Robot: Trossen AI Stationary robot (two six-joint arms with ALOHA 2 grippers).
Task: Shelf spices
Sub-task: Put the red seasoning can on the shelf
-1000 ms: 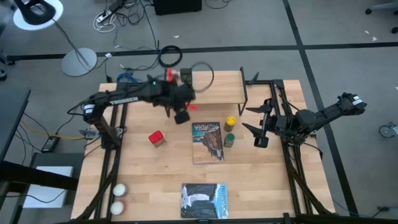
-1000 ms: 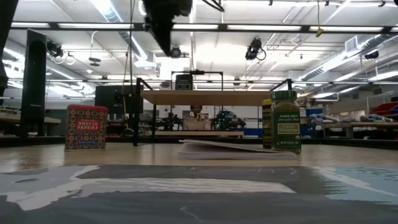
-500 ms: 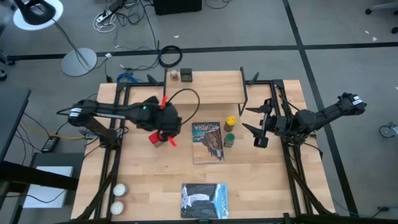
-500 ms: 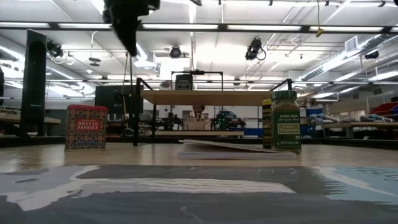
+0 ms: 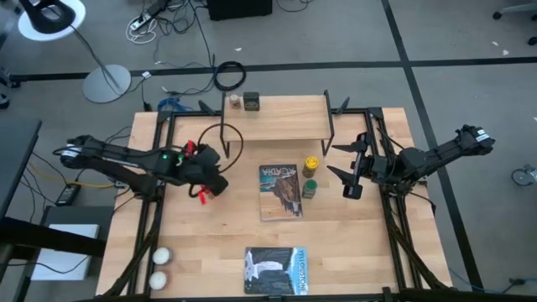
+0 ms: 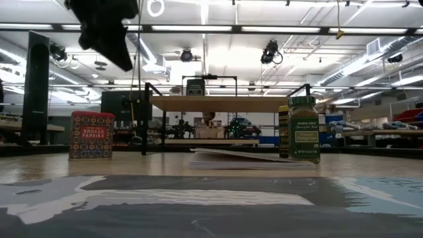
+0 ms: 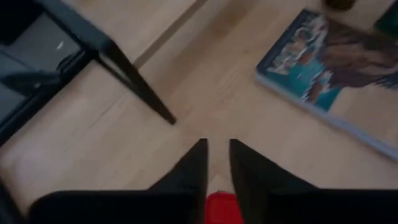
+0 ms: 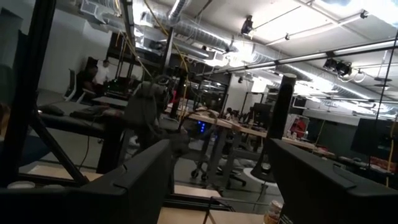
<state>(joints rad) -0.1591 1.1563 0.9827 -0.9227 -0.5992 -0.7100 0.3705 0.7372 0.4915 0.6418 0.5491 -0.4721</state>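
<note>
The red tin point(image 6: 91, 135) stands on the table left of the shelf point(image 5: 277, 119); in the high view my left gripper point(image 5: 210, 180) hides it. That gripper hangs above the tin, slanting down, its fingers point(image 7: 196, 163) a narrow gap apart, and a bit of the tin point(image 7: 222, 208) shows below them. On the shelf's far left corner stand a tiny pale jar point(image 5: 236, 101) and a dark square tin point(image 5: 251, 102). The yellow-lidded jar point(image 5: 311, 162) and green jar point(image 5: 309, 188) stand on the table beside a book. My right gripper point(image 5: 348, 172) waits open at the right.
A book point(image 5: 279, 191) lies in the middle of the table and a second book point(image 5: 276, 270) at the near edge. Two white balls point(image 5: 159, 267) rest at the near left corner. The shelf's black leg point(image 7: 134, 84) stands close before my left gripper.
My left gripper has drawn back from the shelf's front edge, going toward the table's left and near side and sinking. It has rolled on the way and now hangs over the red tin. The tin and jars have not moved.
</note>
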